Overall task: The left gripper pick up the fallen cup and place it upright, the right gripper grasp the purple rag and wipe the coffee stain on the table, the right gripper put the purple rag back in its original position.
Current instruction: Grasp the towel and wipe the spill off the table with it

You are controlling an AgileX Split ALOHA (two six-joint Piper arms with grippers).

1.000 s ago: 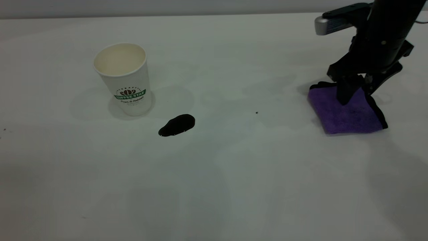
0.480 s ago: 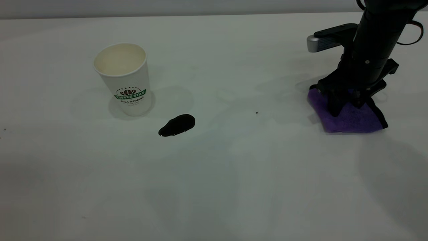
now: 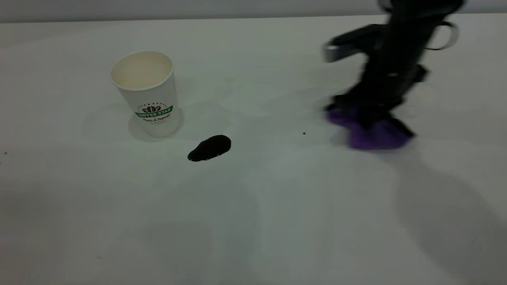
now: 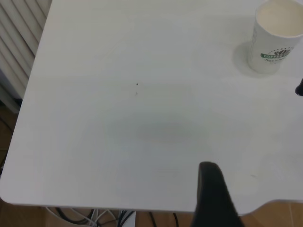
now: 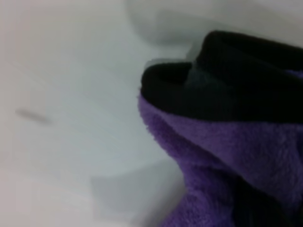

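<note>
The white cup (image 3: pixel 147 92) with the green logo stands upright at the table's left; the left wrist view also shows the cup (image 4: pixel 276 35). The glossy black coffee stain (image 3: pixel 209 148) lies just in front and to the right of it. My right gripper (image 3: pixel 366 118) is at the right, shut on the purple rag (image 3: pixel 376 136), which hangs bunched below it and brushes the table (image 3: pixel 277 198). Up close, the rag (image 5: pixel 227 142) fills the right part of the right wrist view with its black edging on top. My left gripper (image 4: pixel 241 194) is held back over the table's left end, open, with one finger (image 4: pixel 211 194) showing.
A tiny dark speck (image 3: pixel 304 133) lies between the stain and the rag. The table's left edge (image 4: pixel 28 90) and near corner show in the left wrist view, with cables on the floor below.
The right gripper came down onto the rag, shut on it and now carries it left toward the stain. Cup and stain have not moved.
</note>
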